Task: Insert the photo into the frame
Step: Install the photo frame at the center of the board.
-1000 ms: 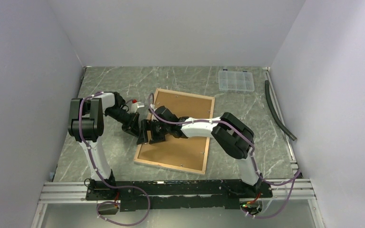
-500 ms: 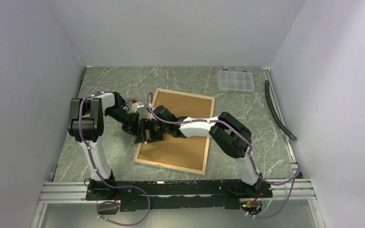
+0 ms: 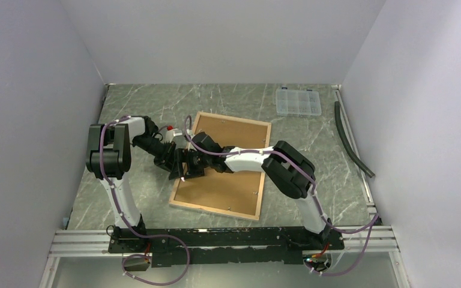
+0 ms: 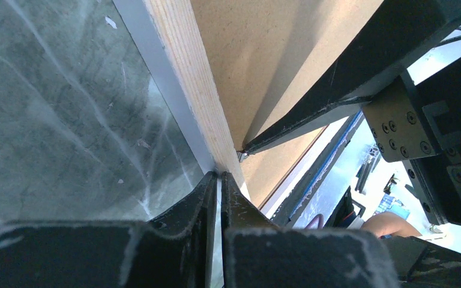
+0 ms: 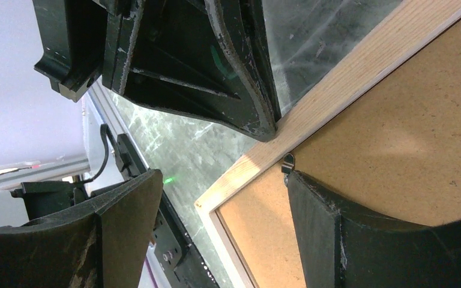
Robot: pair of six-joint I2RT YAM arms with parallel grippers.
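The frame (image 3: 213, 211) lies face down mid-table, its light wood back up, with the brown backing panel (image 3: 231, 186) inside it. The photo is out of view. My left gripper (image 3: 176, 170) is shut and empty; in the left wrist view its tips (image 4: 219, 175) press on the outer edge of the frame's left rail (image 4: 180, 72). My right gripper (image 5: 219, 180) is open over the same rail (image 5: 336, 90). One of its fingers (image 5: 318, 216) rests on the panel (image 5: 408, 138), just below a small metal clip (image 5: 287, 161).
A small clear compartment box (image 3: 298, 102) sits at the back right. A dark hose (image 3: 351, 141) lies along the right wall. Aluminium rails (image 3: 216, 239) run along the near edge by the arm bases.
My right gripper has slid a little left along the panel toward the frame's left rail. The left arm and the frame have not moved.
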